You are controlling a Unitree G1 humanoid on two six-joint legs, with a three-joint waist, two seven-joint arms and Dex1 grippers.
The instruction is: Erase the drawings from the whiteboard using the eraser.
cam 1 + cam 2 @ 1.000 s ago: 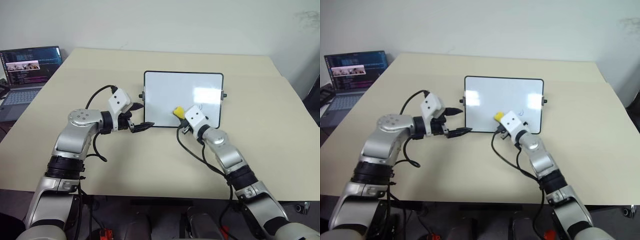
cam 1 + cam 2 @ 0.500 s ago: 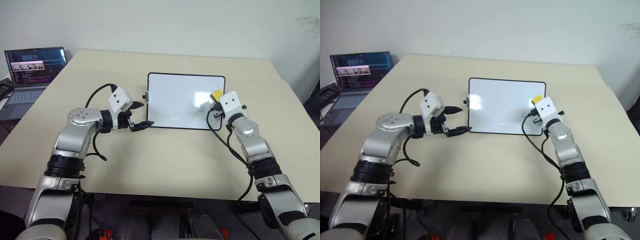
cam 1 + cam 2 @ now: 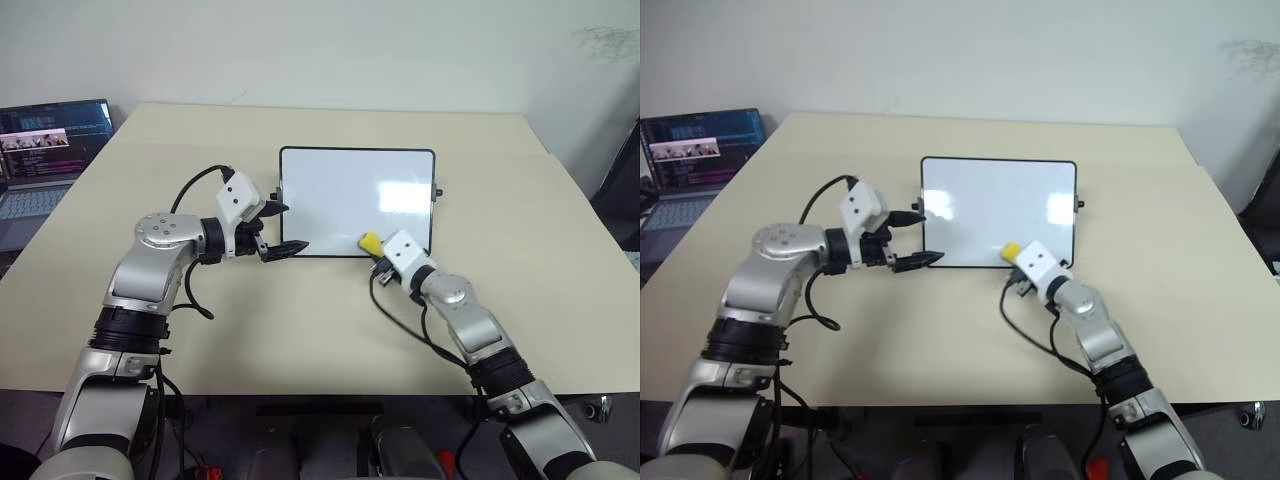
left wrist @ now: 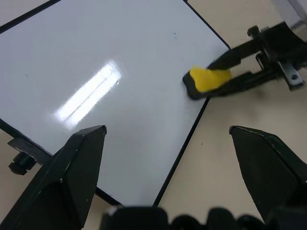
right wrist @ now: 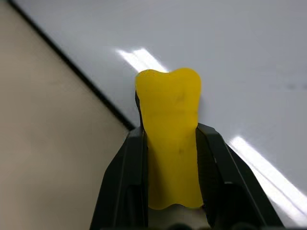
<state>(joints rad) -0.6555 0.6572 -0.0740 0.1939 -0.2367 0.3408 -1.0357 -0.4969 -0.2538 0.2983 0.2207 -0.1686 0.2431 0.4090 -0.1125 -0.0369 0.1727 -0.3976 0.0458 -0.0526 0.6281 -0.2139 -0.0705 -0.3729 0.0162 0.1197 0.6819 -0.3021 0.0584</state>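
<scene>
Yellow eraser (image 3: 369,241) squeezed in right pincer (image 3: 377,252)

A beige table (image 3: 300,330) carries the whiteboard (image 3: 340,195) lying flat at its middle.

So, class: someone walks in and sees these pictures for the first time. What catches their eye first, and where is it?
The bright yellow eraser block stands out, pinched in the right gripper at the near edge of the small black-framed rectangular whiteboard, mid-table. The left gripper hangs open by the board's left edge. An open laptop with a lit screen sits at the far left.
</scene>
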